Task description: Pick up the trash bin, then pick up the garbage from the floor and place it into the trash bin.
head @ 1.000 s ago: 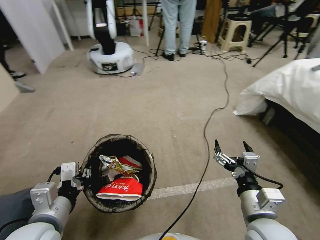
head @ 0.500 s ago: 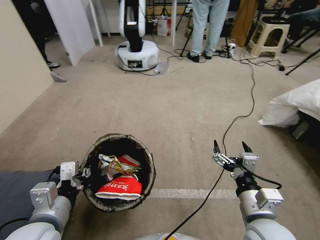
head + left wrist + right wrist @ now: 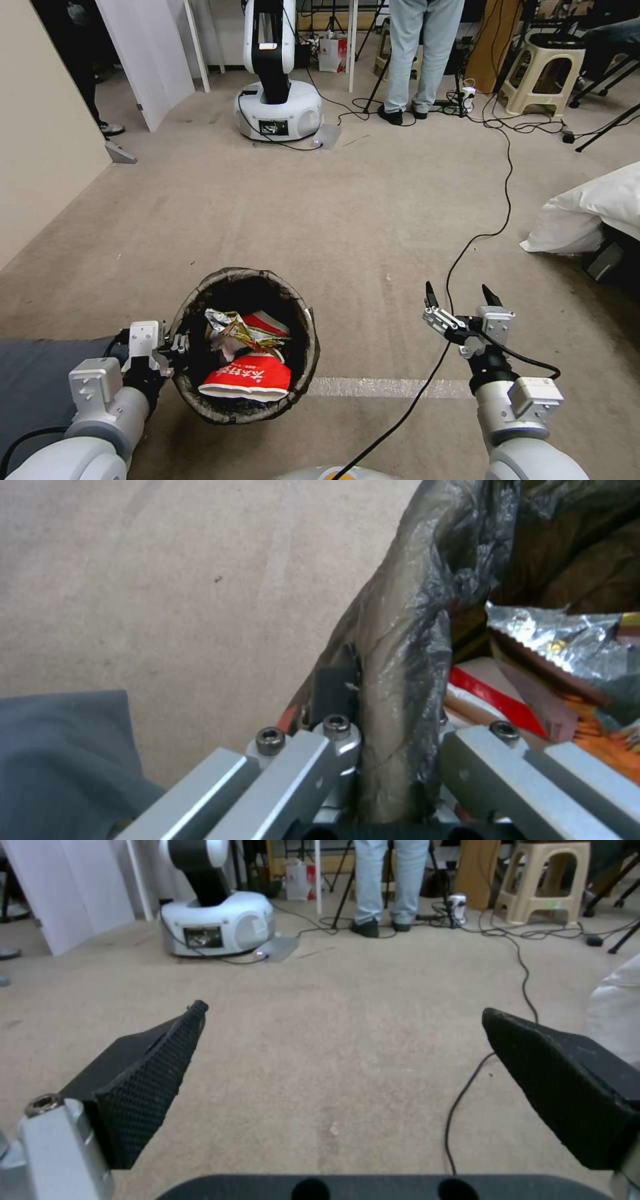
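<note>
- At the near left of the head view: left gripper (image 3: 175, 345) clamped on the trash bin (image 3: 301, 319), one finger outside the wall, the other inside, pinching the rim.
- In the left wrist view: dark crinkly bag liner (image 3: 400, 645) squeezed between the two metal fingers (image 3: 313, 760), folded over the rim.
- Held up above the floor (image 3: 267, 213), tilted a little toward the camera, mouth open to the head view.
- Inside the bin: a red-and-white snack packet (image 3: 248, 381) lying flattened at the near side, a crumpled silver-and-yellow wrapper (image 3: 233, 328) above it, more red-and-white paper behind.
- At the near right: right gripper (image 3: 459, 300) spread wide with nothing between the black ribbed fingertips (image 3: 150, 1075), pointing forward over bare carpet, well apart from the bin.
- Under and past the right gripper: a black cable (image 3: 467, 247) snaking away across the floor.
- Just ahead of both arms: a strip of clear tape (image 3: 393, 387) across the carpet.
- Farther off: a white robot base (image 3: 280, 117) straight ahead, a beige stool (image 3: 540, 73) at the far right, white bedding (image 3: 593, 213) at the right edge.
</note>
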You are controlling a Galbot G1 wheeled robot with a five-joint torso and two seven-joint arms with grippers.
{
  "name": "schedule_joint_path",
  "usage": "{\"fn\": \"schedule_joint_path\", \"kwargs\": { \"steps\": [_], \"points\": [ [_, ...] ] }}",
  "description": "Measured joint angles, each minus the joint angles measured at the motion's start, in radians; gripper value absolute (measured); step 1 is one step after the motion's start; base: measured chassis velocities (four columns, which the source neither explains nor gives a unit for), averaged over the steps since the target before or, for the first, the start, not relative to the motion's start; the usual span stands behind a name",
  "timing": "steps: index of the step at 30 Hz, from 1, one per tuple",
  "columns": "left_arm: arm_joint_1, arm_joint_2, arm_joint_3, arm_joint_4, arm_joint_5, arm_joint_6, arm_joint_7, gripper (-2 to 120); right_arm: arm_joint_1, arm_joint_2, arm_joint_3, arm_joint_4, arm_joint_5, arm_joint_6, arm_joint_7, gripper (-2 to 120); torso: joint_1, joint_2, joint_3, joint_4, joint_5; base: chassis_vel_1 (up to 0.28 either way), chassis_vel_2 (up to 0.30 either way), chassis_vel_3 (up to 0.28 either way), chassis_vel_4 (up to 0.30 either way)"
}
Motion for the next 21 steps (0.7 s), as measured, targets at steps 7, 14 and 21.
{"fn": "schedule_joint_path", "kwargs": {
  "steps": [7,14,21],
  "points": [
    [-0.01,0.033,0.003,0.0,-0.036,0.001,-0.024,0,0.038,-0.014,-0.039,-0.025,0.002,-0.016,0.001,100,0.0,0.0,0.0,0.0,0.0001,0.0,0.0,0.0,0.0],
    [-0.067,0.089,0.021,0.0,-0.112,0.001,-0.072,0,0.04,-0.007,-0.05,-0.036,-0.003,-0.021,0.001,100,0.0,0.0,0.0,-0.0001,0.0,0.0,0.0,0.0,0.0],
    [-0.109,0.126,0.034,0.028,-0.127,0.001,-0.079,0,0.038,0.002,-0.049,-0.042,-0.01,-0.025,0.001,100,0.0,0.0,0.0,-0.0001,-0.0001,0.0,0.0,0.0,0.0]
  ]
}}
